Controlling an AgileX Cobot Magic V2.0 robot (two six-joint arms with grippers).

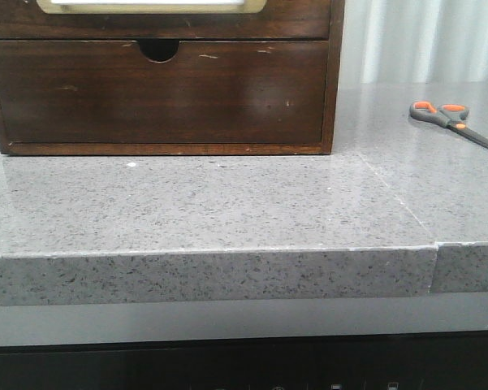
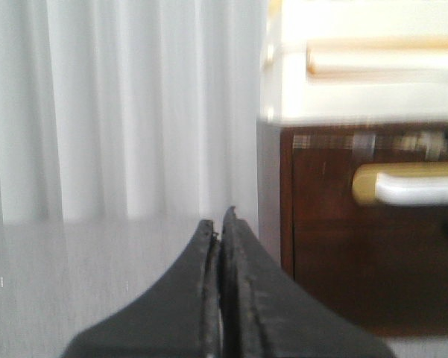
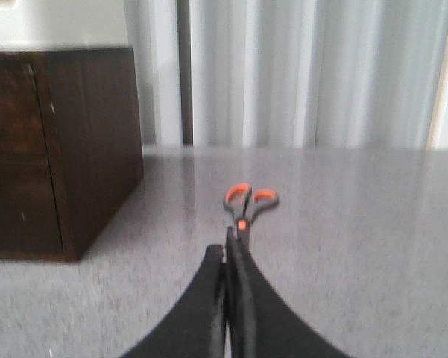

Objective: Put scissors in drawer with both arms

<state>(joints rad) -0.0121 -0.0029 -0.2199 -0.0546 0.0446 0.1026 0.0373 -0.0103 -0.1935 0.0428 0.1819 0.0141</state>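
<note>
task not begun: scissors (image 1: 453, 122) lie free on worktop (image 1: 227, 203), both grippers pressed together, right gripper (image 3: 229, 250) must spread to grasp, drawer (image 1: 150, 5) unopened.

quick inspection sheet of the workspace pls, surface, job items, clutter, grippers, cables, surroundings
surface: grey speckled stone countertop, with a seam on its right side.
job's things: scissors lie flat on the countertop, right of the wooden cabinet; notched drawer plainly in the front view, looks shut.
clutter: nothing seen.
grippers: left gripper shut, empty; right gripper shut, empty, pointed at the scissors.
cables: nothing seen.
surroundings: pale pleated curtain behind.
</note>
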